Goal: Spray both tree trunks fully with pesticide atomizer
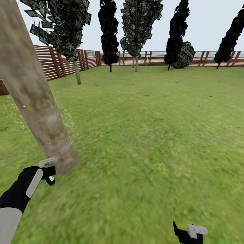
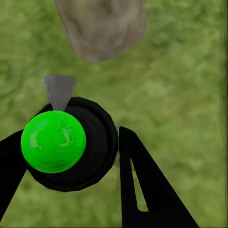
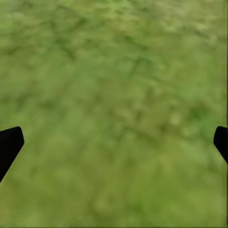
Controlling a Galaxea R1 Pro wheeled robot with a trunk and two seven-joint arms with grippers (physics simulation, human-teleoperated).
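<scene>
Head view: left hand [image 1: 47, 171] sits low beside the base of the tree trunk [image 1: 32, 91], which leans up and away from it over the lawn [image 1: 145, 135]. Right hand [image 1: 189, 234] is low, well apart from the trunk; fence [image 1: 57, 62] far ahead.
Left wrist view: fingers [image 2: 142, 185] pinch the atomizer [image 2: 71, 142], black body with green cap, grey nozzle toward the trunk base just ahead.
Right wrist view: fingertips [image 3: 9, 145] spread wide over bare grass.

- We see the tree trunk [image 1: 32, 98] cut off by the frame's top edge.
- Our left gripper [image 2: 71, 156] hides most of the pesticide atomizer [image 2: 54, 141].
- Our right gripper [image 1: 189, 234] is cropped below.
</scene>
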